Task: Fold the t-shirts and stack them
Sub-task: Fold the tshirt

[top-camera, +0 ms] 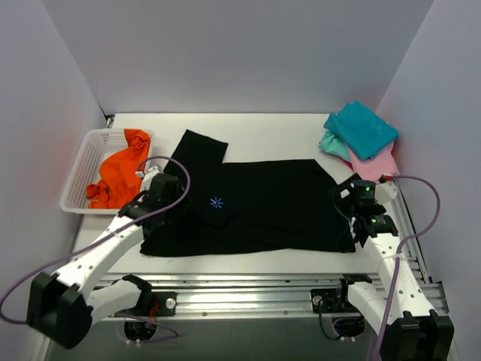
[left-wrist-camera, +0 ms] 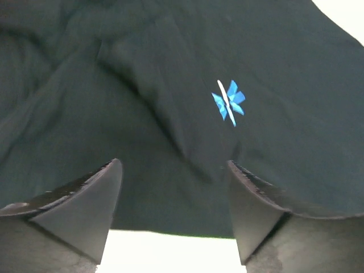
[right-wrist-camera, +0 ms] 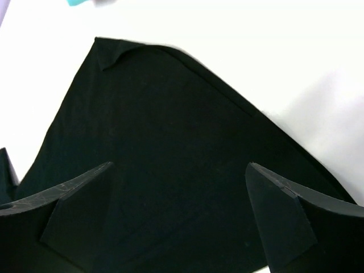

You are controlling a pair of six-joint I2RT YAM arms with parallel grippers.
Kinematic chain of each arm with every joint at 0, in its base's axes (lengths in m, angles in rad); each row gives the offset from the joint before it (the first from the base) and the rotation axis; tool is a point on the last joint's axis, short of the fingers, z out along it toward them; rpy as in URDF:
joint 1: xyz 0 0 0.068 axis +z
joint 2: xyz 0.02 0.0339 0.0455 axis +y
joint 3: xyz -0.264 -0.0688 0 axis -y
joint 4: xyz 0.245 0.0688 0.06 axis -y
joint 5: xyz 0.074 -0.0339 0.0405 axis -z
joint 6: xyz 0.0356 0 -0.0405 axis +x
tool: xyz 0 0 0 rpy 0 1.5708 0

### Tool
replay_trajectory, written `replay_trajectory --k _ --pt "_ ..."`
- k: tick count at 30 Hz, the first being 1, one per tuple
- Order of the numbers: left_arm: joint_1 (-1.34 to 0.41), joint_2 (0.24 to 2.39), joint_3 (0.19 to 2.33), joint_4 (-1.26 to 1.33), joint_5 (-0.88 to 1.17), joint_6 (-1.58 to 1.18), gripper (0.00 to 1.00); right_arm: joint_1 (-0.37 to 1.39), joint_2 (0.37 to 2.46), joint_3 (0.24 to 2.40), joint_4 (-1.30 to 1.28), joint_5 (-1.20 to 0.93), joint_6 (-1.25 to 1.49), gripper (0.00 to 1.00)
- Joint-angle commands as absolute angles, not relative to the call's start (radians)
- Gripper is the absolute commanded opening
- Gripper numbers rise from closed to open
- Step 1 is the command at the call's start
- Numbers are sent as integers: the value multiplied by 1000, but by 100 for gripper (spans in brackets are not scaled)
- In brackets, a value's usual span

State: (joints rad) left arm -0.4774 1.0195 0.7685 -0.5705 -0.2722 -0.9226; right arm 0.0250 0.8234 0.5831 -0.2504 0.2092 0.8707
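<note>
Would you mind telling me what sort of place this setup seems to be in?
Probably a robotics lab test cell, not a home: plain white walls box in the table, the left arm and right arm are mounted on an aluminium rail, and a black t-shirt lies staged.

You have a white table (top-camera: 270, 128) with three things lying directly on it. The black t-shirt (top-camera: 263, 207) is spread flat across the middle and runs most of the way from the left edge to the right edge. Its lower border lies close to the near edge, and one sleeve points toward the far left corner. At the left edge you see a white mesh basket (top-camera: 79, 173), set apart from the shirt. In the far right corner there is a small pile, with a pink shirt (top-camera: 382, 162) at the bottom on the table and a teal shirt (top-camera: 362, 128) on top.
</note>
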Motion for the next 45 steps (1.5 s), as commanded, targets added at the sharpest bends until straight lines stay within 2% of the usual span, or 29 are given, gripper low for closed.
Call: replay_trajectory --k 1,2,6,18,25,28,31,32,33,36,42,45 --pt "-440 1196 801 -333 -321 -861 75 25 897 618 -157 170 807 92" --pt "-430 1234 805 -298 -299 -861 68 25 911 620 -146 175 802 92" --pt "-390 1411 847 -192 -239 -857 52 25 959 611 -124 181 785 92" --pt "-371 1540 923 -137 -173 -845 48 23 1052 595 -61 193 772 91" --pt "-327 1572 894 -81 -103 -861 33 25 1061 589 -52 207 764 91" --pt "-318 1574 891 -77 -84 -859 31 23 1066 592 -54 212 761 91" --pt "-319 1546 890 -75 -57 -841 43 23 1066 591 -51 216 761 91" --pt "-324 1519 882 -63 -28 -827 56 23 1065 588 -48 218 762 91" --pt "-330 1503 879 -48 -12 -816 65 23 1066 581 -41 221 762 91" --pt "-368 1479 909 4 81 -750 82 23 1074 575 -29 213 765 91" --pt "-429 1630 1015 22 244 -680 83 23 1095 577 -23 198 765 90" --pt "-455 1686 1017 29 282 -689 80 23 1085 572 -23 209 762 90"
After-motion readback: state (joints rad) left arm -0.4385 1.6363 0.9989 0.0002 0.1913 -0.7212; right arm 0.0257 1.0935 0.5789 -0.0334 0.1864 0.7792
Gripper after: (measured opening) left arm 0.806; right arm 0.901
